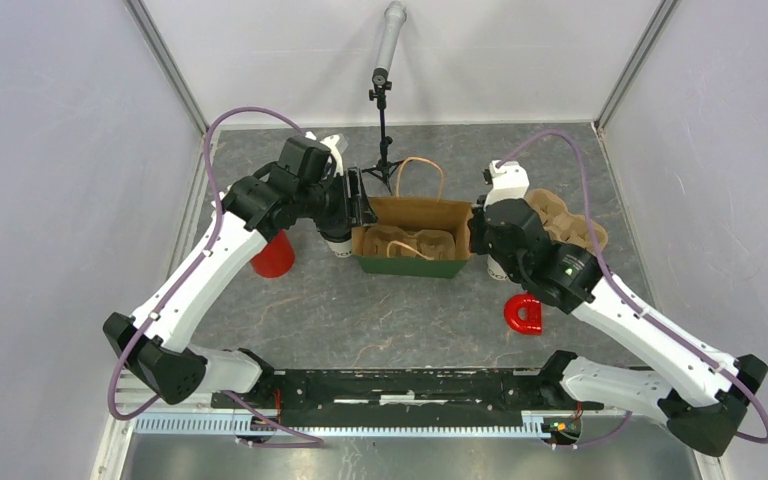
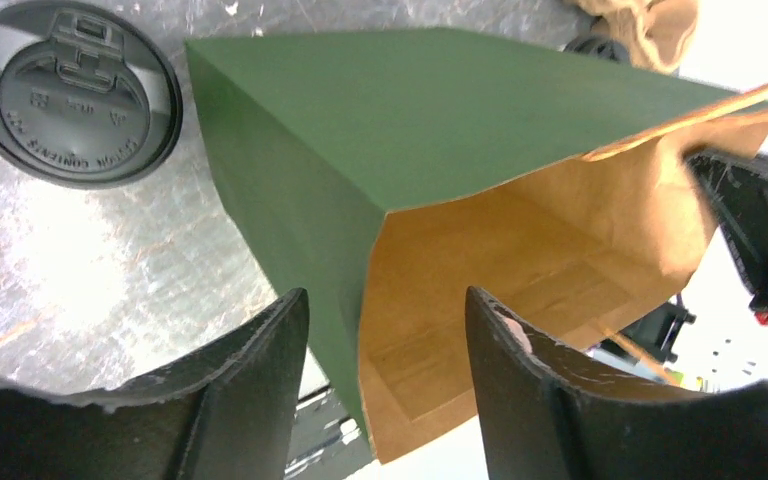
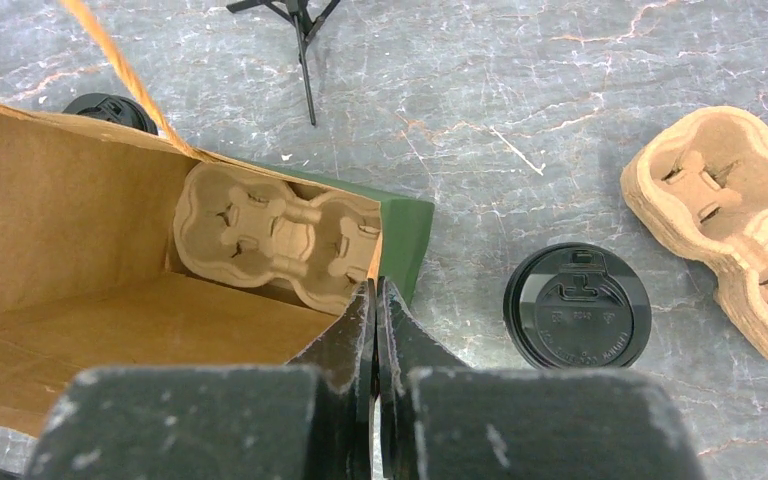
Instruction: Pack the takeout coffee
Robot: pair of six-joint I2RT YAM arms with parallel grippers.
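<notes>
At far left of the grey marbled table [image 1: 360,320], a red cup [image 1: 274,256], close beside the left arm. Next, a takeout coffee [image 2: 70,92], upright on the table just left of the green paper bag [image 2: 400,110], black lid up, outside the bag. Above it the left gripper [image 2: 385,340], fingers [image 2: 260,370] spread apart, the bag's left corner and rim between them, nothing clamped. In the middle, the bag itself, mouth open toward the overhead camera, brown inside, with a cardboard cup carrier [image 3: 270,235] lying at its bottom. Behind the bag, a small black tripod stand [image 1: 385,165]. At the bag's right rim, the right gripper [image 3: 375,300], fingers pressed together, the paper edge running into the seam between them. Just right of the bag, a second takeout coffee [image 3: 577,305], lid on, also standing outside on the table. Further right, a second cup carrier [image 3: 730,215], and nearer the arm bases a red U-shaped piece [image 1: 523,313].
</notes>
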